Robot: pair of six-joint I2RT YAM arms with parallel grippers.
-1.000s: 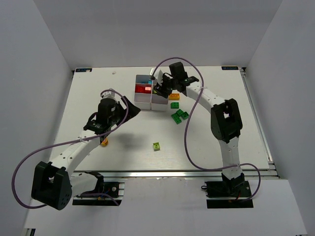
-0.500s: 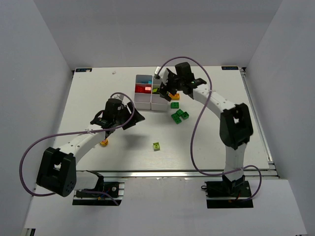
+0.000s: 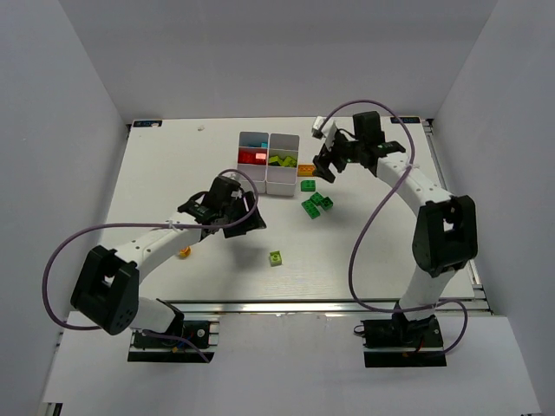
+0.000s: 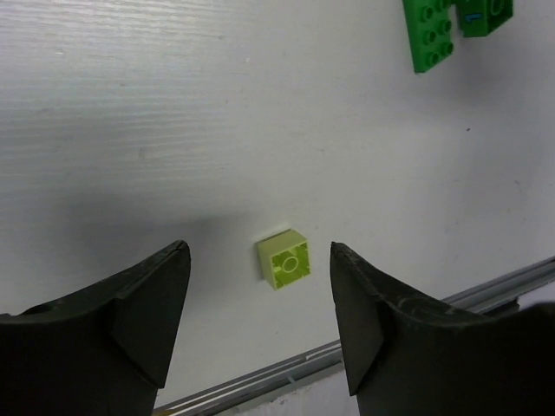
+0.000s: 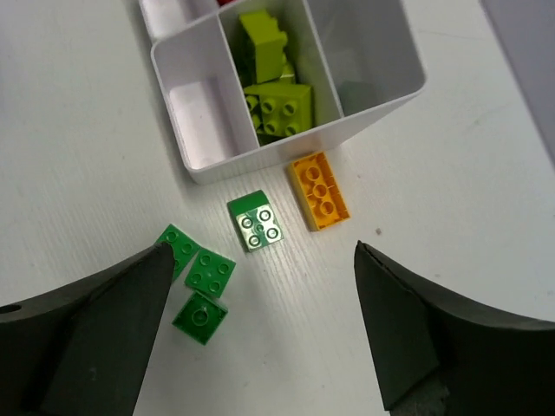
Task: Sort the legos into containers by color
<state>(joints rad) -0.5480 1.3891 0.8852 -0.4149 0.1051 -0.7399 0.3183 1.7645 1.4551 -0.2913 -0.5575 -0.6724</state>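
The white tray [image 3: 290, 185] stands at the back middle, with lime bricks [image 3: 279, 159], red bricks [image 3: 253, 156] and a light blue one [image 3: 260, 146] in its compartments. My right gripper [image 3: 324, 171] is open and empty to the right of the tray, above an orange brick [image 5: 319, 191] and several green bricks [image 5: 257, 221]. The tray [image 5: 295, 143] and lime bricks [image 5: 273, 95] show in the right wrist view. My left gripper [image 3: 251, 222] is open and empty. A single lime brick [image 4: 284, 260] lies on the table just beyond its fingertips, between them.
A small orange brick [image 3: 183, 252] lies under the left arm's forearm. A green pair [image 4: 438, 30] shows at the top of the left wrist view. The table's metal front rail [image 4: 486, 290] runs in front of the lime brick.
My right gripper has drawn back from over the tray to its right side. My left gripper has moved right and toward the front, nearer the single lime brick.
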